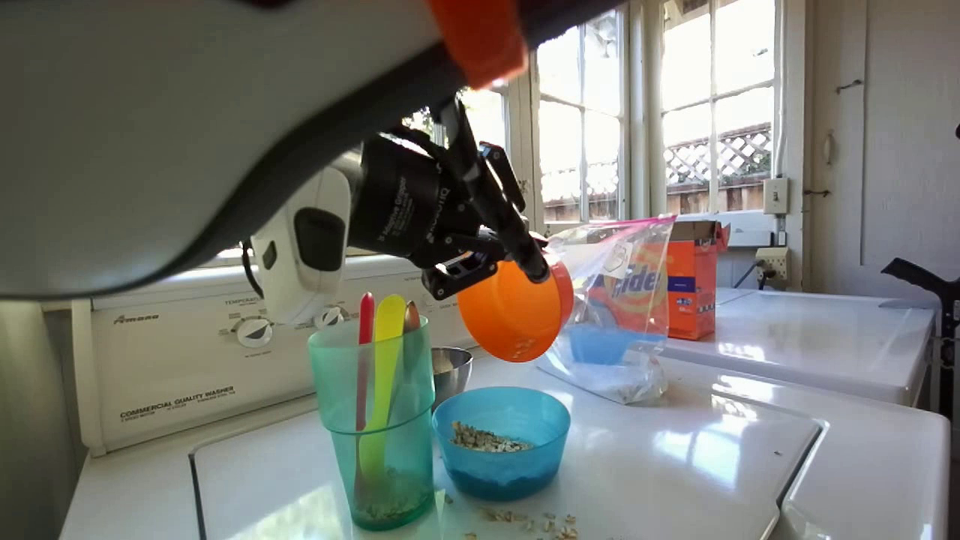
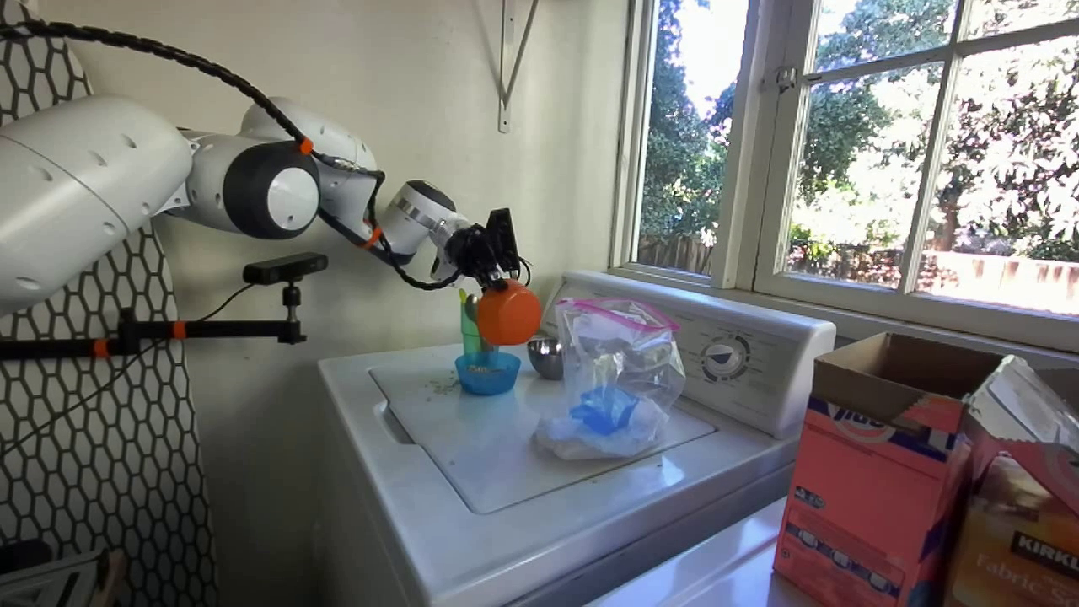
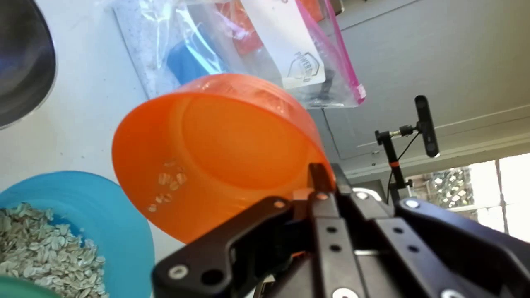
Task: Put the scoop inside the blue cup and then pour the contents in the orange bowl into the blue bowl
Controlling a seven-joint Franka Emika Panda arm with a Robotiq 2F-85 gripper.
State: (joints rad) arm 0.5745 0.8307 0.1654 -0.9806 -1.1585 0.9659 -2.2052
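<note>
The orange bowl (image 1: pixel 510 315) is tipped on its side in the air, also seen in an exterior view (image 2: pixel 508 314). My gripper (image 3: pixel 329 180) is shut on its rim. In the wrist view the orange bowl (image 3: pixel 244 140) holds only a few oat flakes, on its lower wall. The blue bowl (image 1: pixel 499 480) stands upright below it with oats inside; in the wrist view its wall (image 3: pixel 124 248) is just beside the orange bowl's lower edge. The blue cup (image 1: pixel 330 382) stands upright beside the blue bowl. The red scoop (image 1: pixel 366 307) leans inside the cup with a yellow utensil (image 1: pixel 388 322).
A metal bowl (image 1: pixel 454 375) stands behind the blue bowl. A clear zip bag (image 2: pixel 624 337) with a blue thing inside stands close to the orange bowl. Loose oats (image 1: pixel 525 517) lie on the washer top (image 2: pixel 489 464). The washer's control panel (image 1: pixel 187 352) rises behind. A Tide box (image 1: pixel 694 285) stands farther off.
</note>
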